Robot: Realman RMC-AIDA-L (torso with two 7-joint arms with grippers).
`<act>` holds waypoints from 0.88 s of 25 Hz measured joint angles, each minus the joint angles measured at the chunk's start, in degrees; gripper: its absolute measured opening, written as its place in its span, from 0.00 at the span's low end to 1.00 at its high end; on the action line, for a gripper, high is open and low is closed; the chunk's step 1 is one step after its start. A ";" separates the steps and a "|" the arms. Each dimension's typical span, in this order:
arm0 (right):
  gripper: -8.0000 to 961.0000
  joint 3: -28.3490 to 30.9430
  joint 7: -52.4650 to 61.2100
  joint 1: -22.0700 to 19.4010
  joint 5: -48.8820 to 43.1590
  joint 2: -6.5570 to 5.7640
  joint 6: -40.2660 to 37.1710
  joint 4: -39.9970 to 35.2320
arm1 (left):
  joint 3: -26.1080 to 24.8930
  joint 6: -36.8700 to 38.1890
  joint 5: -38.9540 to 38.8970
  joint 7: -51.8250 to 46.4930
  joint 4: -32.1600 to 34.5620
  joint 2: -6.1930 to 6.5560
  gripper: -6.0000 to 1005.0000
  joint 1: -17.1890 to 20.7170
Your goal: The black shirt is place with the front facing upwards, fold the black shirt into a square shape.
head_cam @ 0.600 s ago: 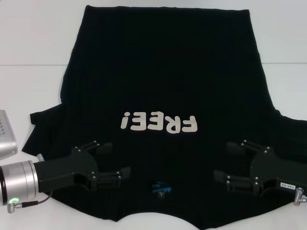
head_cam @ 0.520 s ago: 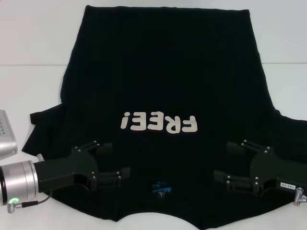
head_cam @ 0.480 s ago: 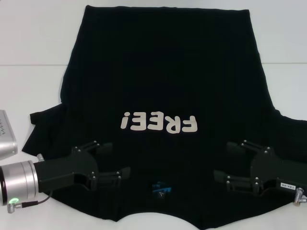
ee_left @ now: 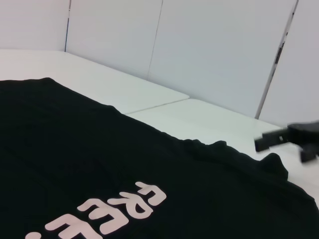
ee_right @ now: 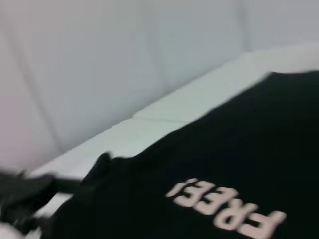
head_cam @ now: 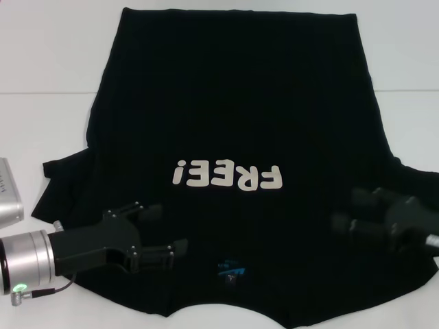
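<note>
Across the white table (head_cam: 41, 62) lies one large black fabric shirt (head_cam: 233, 103), its cream "FREE!" lettering (head_cam: 228, 176) facing up. Two black grippers hover over its near edge: the left gripper (head_cam: 161, 232) at seven o'clock of the lettering, fingers spread apart, and the right gripper (head_cam: 346, 209) at four o'clock, blurred, its fingers parted too.

The black shirt (head_cam: 233, 123) lies flat on the table (head_cam: 48, 62), left claw (head_cam: 161, 229) and right claw (head_cam: 353, 209) over its near corners.

A lab-like test space: a bare white table (head_cam: 41, 62) enclosed by plain white partition panels (ee_left: 214, 50).
</note>
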 joint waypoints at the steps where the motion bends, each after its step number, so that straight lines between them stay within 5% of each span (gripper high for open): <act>1: 0.96 0.53 4.36 -0.13 -0.10 -0.48 -0.04 -1.20 | 0.01 0.00 -0.13 -0.01 -0.04 0.00 0.92 0.00; 9: 0.96 1.02 40.99 -1.47 -1.49 -7.35 -3.67 -10.68 | 0.00 0.28 -0.25 -0.97 -0.15 0.00 0.92 -0.27; 15: 0.96 1.62 63.70 1.17 -12.92 -12.95 -4.07 -13.51 | 0.10 0.54 -0.25 -1.76 -0.35 0.00 0.92 -0.48; 18: 0.96 2.06 68.77 3.11 -19.55 -14.05 -4.78 -14.08 | 0.11 0.83 -0.25 -2.34 -0.38 0.00 0.92 -0.49; 22: 0.96 2.15 71.50 5.62 -27.07 -13.87 -5.39 -15.04 | 0.42 0.91 -0.10 -3.49 -0.18 0.00 0.91 -0.56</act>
